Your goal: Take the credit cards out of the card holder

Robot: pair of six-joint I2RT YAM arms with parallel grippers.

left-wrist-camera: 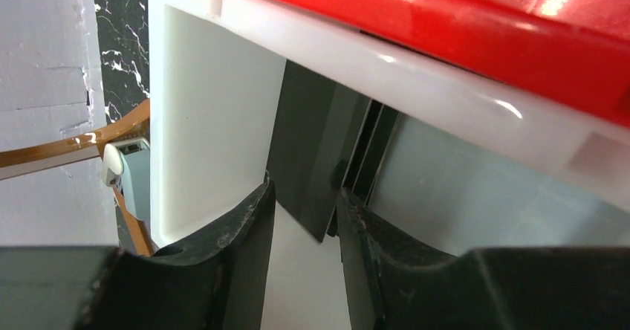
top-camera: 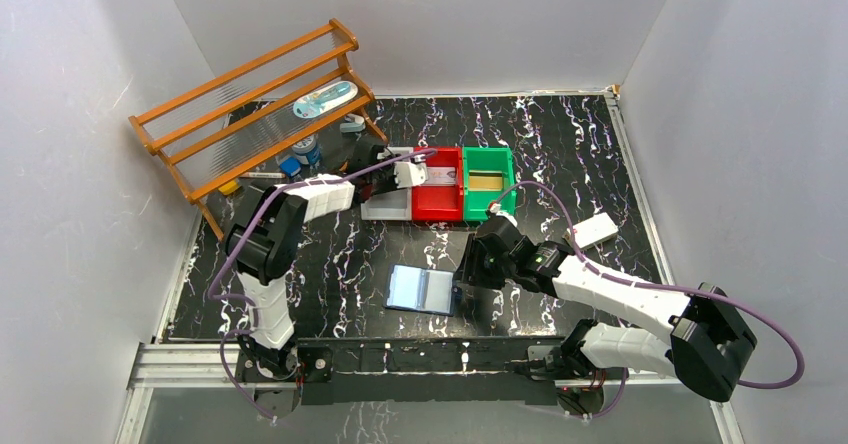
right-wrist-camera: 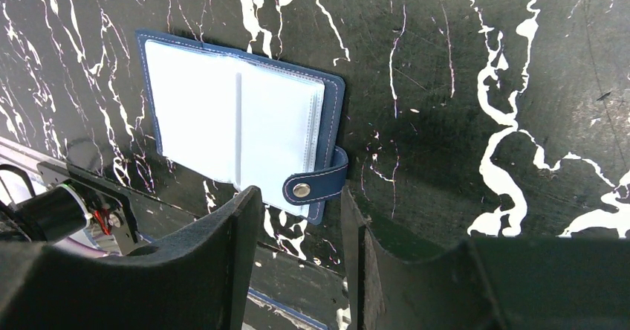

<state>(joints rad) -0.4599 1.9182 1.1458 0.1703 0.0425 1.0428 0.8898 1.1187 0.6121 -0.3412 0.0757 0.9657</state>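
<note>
Left gripper is down in the white bin, jaws slightly apart around a black card – looks like a drop-off. Holder lies open with no cards showing – right gripper hovers just beside it, jaws half-wide and empty.

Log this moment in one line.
left gripper: open, in white bin | black card: in bin, between jaws | right gripper: open, by holder | holder: open, flat

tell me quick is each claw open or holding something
Left claw: open, a black card standing unpinched between its jaws in the white bin.
Right claw: open and empty, by the card holder.
</note>
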